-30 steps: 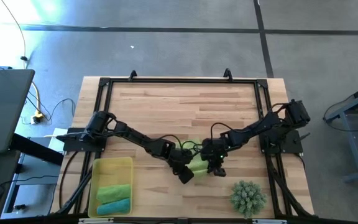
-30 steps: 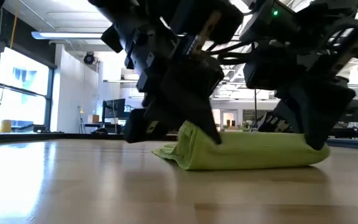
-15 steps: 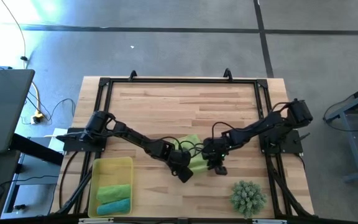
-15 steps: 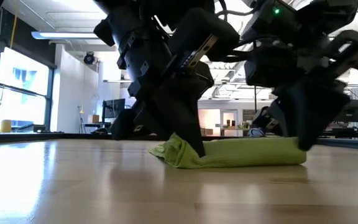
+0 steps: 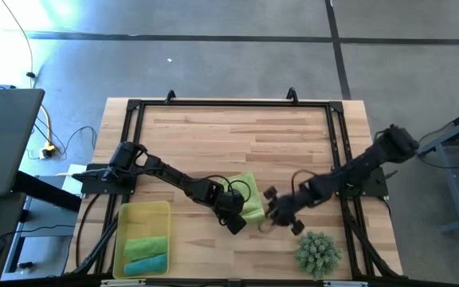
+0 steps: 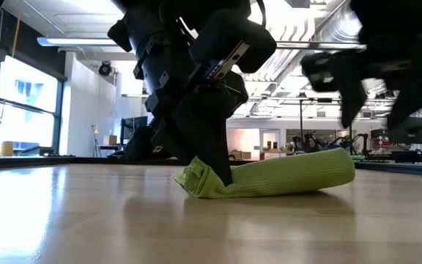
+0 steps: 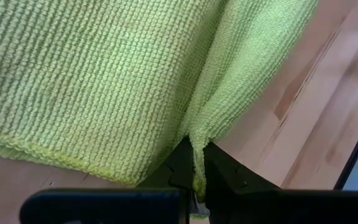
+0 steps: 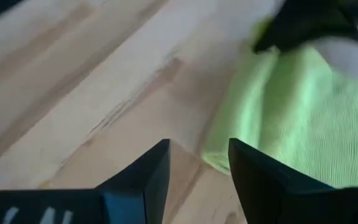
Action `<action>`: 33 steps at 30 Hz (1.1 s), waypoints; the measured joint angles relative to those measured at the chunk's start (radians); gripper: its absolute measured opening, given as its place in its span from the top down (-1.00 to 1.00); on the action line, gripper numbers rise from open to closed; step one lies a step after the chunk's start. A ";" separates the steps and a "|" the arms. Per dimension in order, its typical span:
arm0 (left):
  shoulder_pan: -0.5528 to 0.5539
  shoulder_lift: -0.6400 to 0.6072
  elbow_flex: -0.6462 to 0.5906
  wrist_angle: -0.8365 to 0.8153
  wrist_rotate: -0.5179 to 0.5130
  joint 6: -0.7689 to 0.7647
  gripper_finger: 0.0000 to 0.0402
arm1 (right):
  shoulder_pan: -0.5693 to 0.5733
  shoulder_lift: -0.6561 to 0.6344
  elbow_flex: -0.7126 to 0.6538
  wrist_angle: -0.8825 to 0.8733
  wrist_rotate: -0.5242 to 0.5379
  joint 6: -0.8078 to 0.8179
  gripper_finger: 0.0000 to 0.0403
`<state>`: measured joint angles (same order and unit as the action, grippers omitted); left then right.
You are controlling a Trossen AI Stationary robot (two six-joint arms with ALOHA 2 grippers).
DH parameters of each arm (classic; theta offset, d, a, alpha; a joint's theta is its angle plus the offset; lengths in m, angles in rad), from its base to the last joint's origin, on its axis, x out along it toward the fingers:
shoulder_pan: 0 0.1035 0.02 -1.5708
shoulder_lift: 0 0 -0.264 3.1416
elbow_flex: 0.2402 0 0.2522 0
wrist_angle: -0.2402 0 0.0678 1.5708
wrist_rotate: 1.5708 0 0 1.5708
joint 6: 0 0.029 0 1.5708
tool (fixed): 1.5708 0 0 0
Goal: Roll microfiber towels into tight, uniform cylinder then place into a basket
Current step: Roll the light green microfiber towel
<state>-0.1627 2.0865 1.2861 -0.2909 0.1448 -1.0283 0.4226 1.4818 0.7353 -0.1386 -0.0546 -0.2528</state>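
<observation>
towel on table: lime green towel [image 5: 249, 202], loosely rolled, lies on the wood table [image 5: 237, 135] btwn the 2 grippers; L end pinched, R end free.
towel vs L gripper: L gripper [image 7: 194, 180] sits right on the towel's L end; folded edge runs down btwn its fingers [image 7: 229, 177].
L gripper state: clamped tight on that towel edge, tips at the tabletop in low view [image 6: 211, 165].
towel vs R gripper: R gripper [image 5: 281, 215] just beside the towel's R end, not touching; wrist view shows towel [image 8: 291, 112] ahead of its fingers [image 8: 151, 171].
R gripper state: jaws apart, nothing held.
basket: yellow basket [image 5: 122, 231] near table's front L corner, well apart from both grippers.
in basket: 1 green towel [image 5: 146, 245] + 1 teal towel [image 5: 146, 264], side by side.
</observation>
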 joint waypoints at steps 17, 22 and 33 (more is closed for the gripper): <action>0.001 0.000 -0.002 0.006 -0.004 0.010 0.94 | 0.095 0.187 0.002 0.127 0.313 -0.114 0.23; 0.001 0.000 -0.002 0.006 -0.005 0.010 0.94 | 0.084 0.196 0.002 0.130 0.355 -0.116 0.23; 0.001 0.000 -0.004 0.038 0.003 0.029 0.94 | 0.042 0.255 0.006 0.142 0.364 -0.110 0.23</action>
<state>-0.1616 2.0869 1.2823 -0.2528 0.1482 -0.9996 0.4644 1.7364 0.7414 0.0037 0.3096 -0.3633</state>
